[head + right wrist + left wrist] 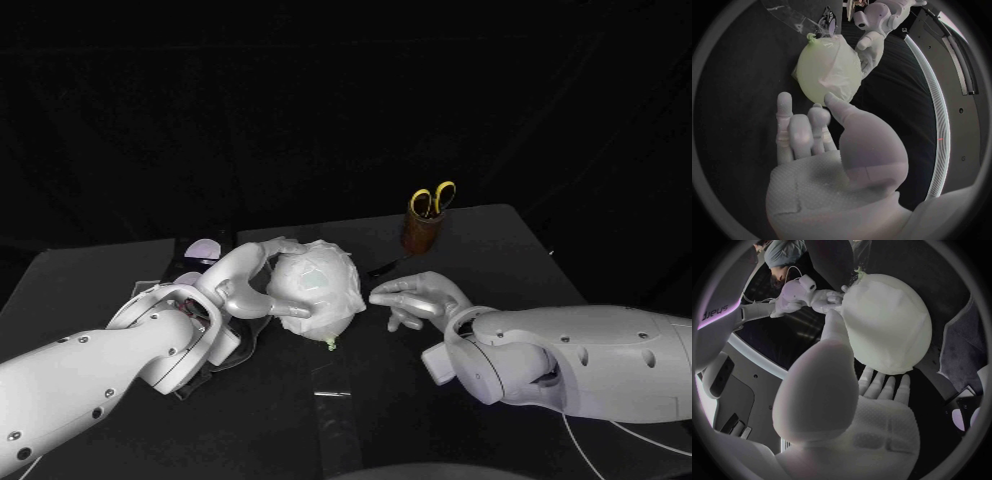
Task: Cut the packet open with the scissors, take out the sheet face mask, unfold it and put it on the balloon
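L hand open at balloon w/ mask draped over it. R hand just beside it, fingers apart, tips at balloon's side, holding nothing.

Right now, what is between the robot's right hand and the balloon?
Nothing sits there. In the head view, only a thin strip of bare black table shows between the right hand and the balloon.

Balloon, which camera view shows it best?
The right wrist view: the balloon shows almost whole, its knot included. The head view shows it partly behind the left hand; the left wrist view shows it large, that hand's thumb crossing one edge.
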